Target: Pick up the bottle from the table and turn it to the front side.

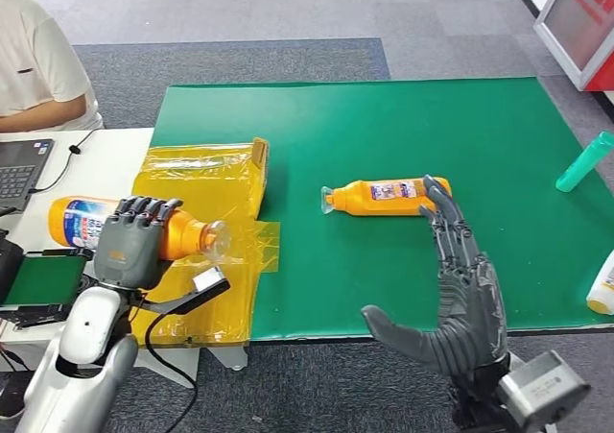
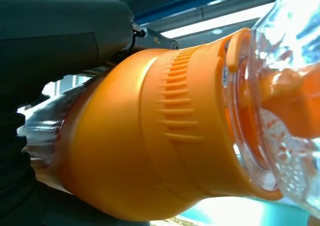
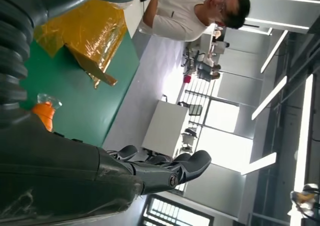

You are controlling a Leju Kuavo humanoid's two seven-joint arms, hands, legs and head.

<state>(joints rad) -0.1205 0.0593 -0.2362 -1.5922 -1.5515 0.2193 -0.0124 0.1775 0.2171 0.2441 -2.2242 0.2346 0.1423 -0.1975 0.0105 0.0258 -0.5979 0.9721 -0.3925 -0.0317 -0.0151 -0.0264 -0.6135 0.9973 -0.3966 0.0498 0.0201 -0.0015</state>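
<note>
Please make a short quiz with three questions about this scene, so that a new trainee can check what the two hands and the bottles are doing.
1. True or false: the left hand holds an orange bottle.
2. Which describes the right hand?
A. It grips the teal bottle.
B. It is open, fingers apart, near the base end of the orange bottle lying on the green mat.
C. It presses on the laptop.
3. Fill in: the lying bottle points its clear cap toward the yellow ____.

Key: 1 true; 2 B; 3 bag.
</note>
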